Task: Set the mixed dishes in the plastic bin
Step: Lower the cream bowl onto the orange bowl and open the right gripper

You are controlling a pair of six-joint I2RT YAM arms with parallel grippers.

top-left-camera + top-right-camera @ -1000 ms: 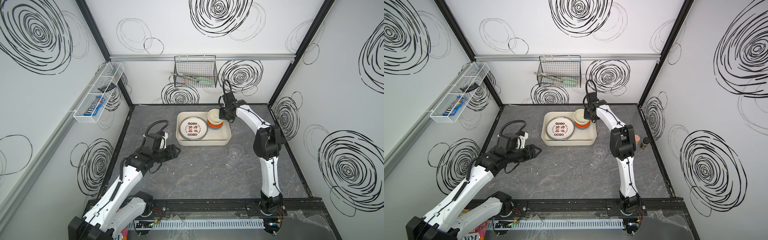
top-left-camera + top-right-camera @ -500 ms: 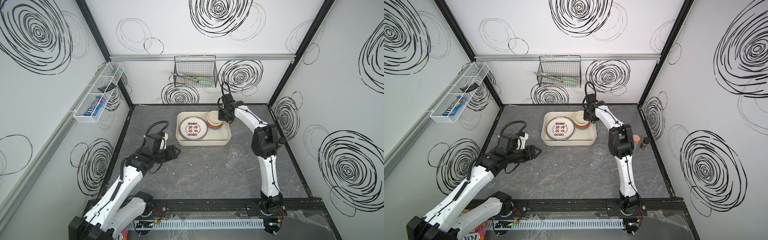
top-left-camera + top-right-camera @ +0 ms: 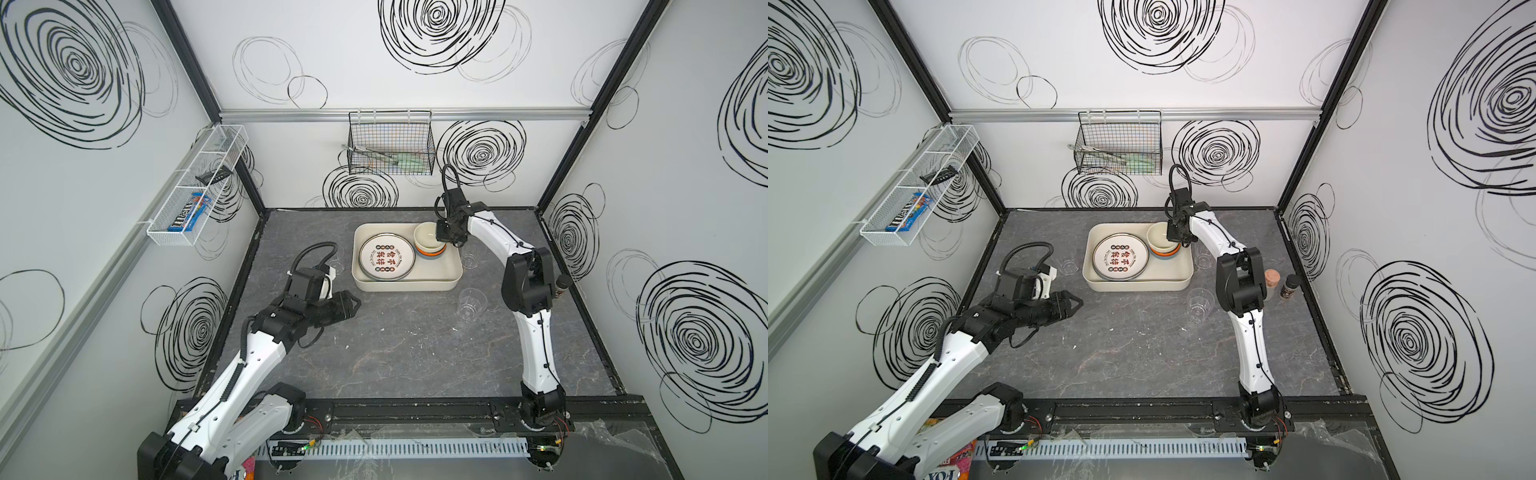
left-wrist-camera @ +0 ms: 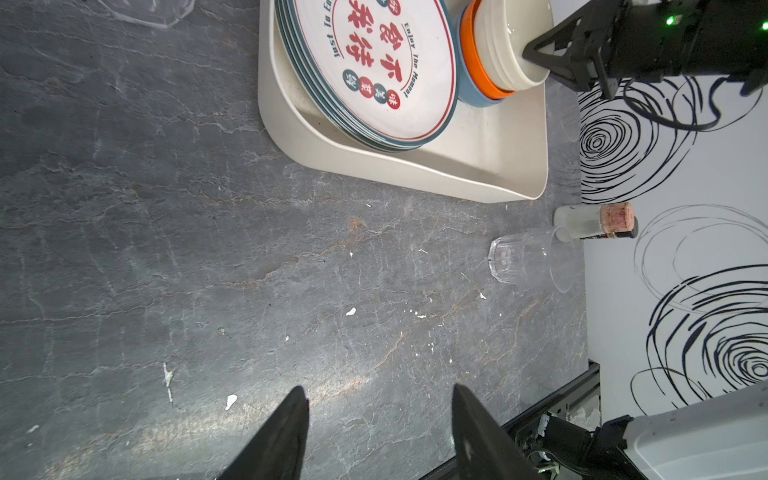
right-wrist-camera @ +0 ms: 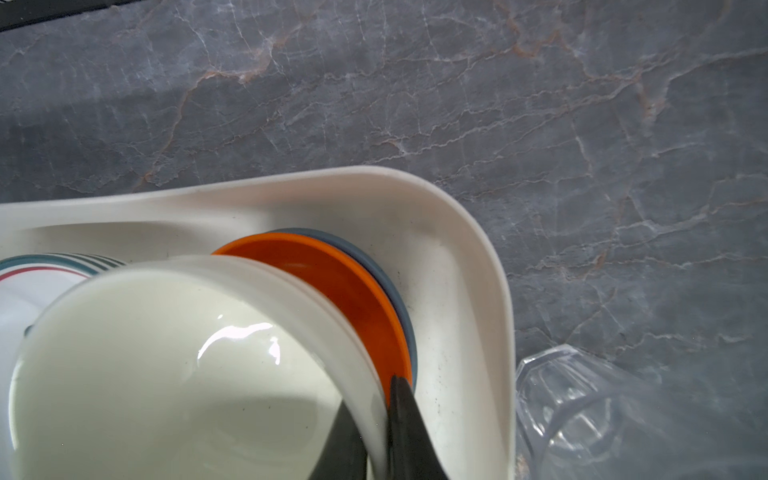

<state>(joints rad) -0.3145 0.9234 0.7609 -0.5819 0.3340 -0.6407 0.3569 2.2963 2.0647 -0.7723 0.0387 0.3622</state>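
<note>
The cream-white plastic bin (image 3: 440, 272) (image 3: 1177, 272) sits at the back middle of the table. Inside lie a stack of white plates with red characters (image 3: 386, 256) (image 4: 374, 70) and nested blue (image 5: 374, 266), orange (image 5: 332, 282) and cream bowls (image 3: 426, 240) (image 5: 166, 365). My right gripper (image 3: 441, 241) (image 5: 372, 399) is shut on the cream bowl's rim, which sits tilted on the orange one. My left gripper (image 3: 355, 305) (image 4: 379, 388) hangs open and empty over bare table, left of the bin. Clear cups stand outside the bin at its front right (image 3: 471, 305), right (image 3: 469, 258) and left (image 3: 336, 266).
A black wire basket (image 3: 390, 145) hangs on the back wall. A white mesh rack (image 3: 195, 195) is fixed to the left wall. Two small bottles (image 3: 1273, 282) (image 3: 1291, 286) stand by the right wall. Black frame rails edge the marbled table.
My right gripper has shifted slightly left and down with the cream bowl over the bowl stack. The left arm has not moved.
</note>
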